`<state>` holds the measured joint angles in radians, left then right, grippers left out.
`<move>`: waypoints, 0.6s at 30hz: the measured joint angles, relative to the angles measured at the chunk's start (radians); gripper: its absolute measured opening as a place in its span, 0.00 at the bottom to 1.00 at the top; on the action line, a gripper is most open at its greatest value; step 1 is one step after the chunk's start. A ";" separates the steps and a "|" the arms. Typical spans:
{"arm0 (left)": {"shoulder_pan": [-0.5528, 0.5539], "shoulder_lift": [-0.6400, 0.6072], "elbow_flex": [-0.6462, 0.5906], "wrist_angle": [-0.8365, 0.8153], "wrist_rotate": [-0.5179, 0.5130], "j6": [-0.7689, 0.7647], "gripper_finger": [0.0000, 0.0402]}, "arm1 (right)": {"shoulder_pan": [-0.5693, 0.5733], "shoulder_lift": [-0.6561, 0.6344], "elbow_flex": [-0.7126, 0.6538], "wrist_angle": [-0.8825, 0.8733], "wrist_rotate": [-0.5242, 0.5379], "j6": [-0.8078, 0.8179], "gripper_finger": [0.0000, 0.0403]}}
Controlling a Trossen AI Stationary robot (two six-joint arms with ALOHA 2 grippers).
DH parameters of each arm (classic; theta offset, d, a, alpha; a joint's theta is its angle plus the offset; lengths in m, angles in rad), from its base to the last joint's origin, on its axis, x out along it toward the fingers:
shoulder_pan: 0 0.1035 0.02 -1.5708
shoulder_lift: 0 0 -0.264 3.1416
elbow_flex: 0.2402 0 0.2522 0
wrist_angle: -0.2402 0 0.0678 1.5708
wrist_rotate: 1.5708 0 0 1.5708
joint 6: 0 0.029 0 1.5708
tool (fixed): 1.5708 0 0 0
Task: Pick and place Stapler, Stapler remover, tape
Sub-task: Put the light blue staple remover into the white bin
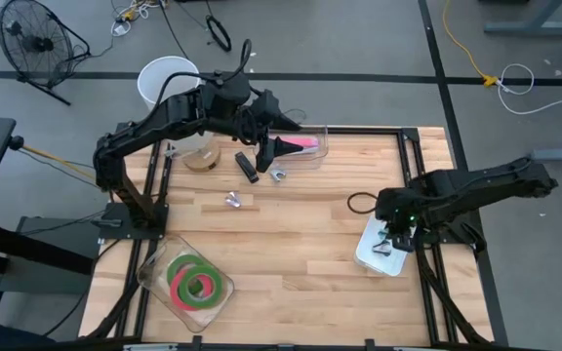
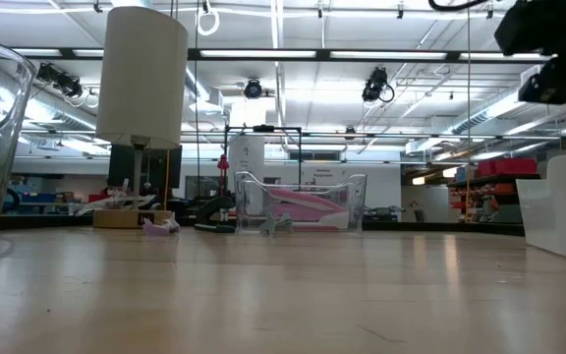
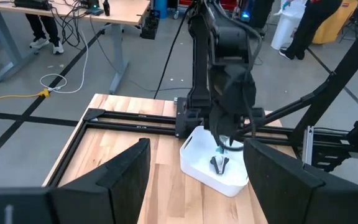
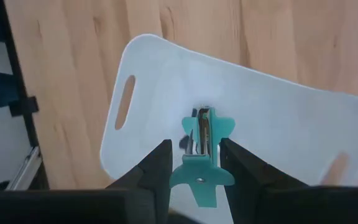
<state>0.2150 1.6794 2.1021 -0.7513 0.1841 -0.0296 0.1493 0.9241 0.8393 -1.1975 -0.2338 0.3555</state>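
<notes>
R gripper point(image 4: 194, 163) hangs over the white plastic handled tray point(image 4: 278, 124) at the desk's right edge, jaws clenched on a teal plastic-winged staple remover point(image 4: 201, 152), which sits well above the tray's rim, not yet let go. L gripper point(image 1: 266, 148) is up at the far side of the pale wood-plank desk point(image 1: 291, 253), right by the clear plastic bin point(image 1: 312, 154) holding a pink stapler point(image 1: 302, 142); its jaws stand apart w/ nothing between them in the left wrist view. A black stapler point(image 1: 247, 166) lies on the desk just beside that bin, w/ a small metal staple remover point(image 1: 279, 175) near it and another point(image 1: 232, 200) a bit further toward centre. The green and pink-red tape rolls point(image 1: 199, 281) sit nested in a clear tray point(image 1: 154, 278) at the near-left corner. Handling, as I judge it: the teal remover is light, stiff, w/ slick plastic wings and pointed metal claws; the grip across its narrow body looks right, and it should drop flat w/o bouncing much if released low. The black stapler is prob heavier, rigid, hinged, so best pinched across its width near mid-length so it doesn't tip or spring open. The tape rolls are light and stiff, best taken across the ring wall.
</notes>
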 joint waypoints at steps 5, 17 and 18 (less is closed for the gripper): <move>0.000 0.000 0.000 0.000 0.000 0.000 0.65 | 0.023 0.000 -0.092 0.106 0.020 0.032 0.29; 0.000 0.000 0.000 0.000 0.000 -0.010 0.65 | 0.033 0.000 -0.211 0.114 0.139 0.060 0.29; 0.000 0.000 0.000 0.000 0.000 -0.010 0.65 | 0.033 0.000 -0.213 0.112 0.138 0.068 0.29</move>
<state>0.2150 1.6798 2.1021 -0.7513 0.1841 -0.0398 0.1818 0.9241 0.6266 -1.0855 -0.0959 0.4240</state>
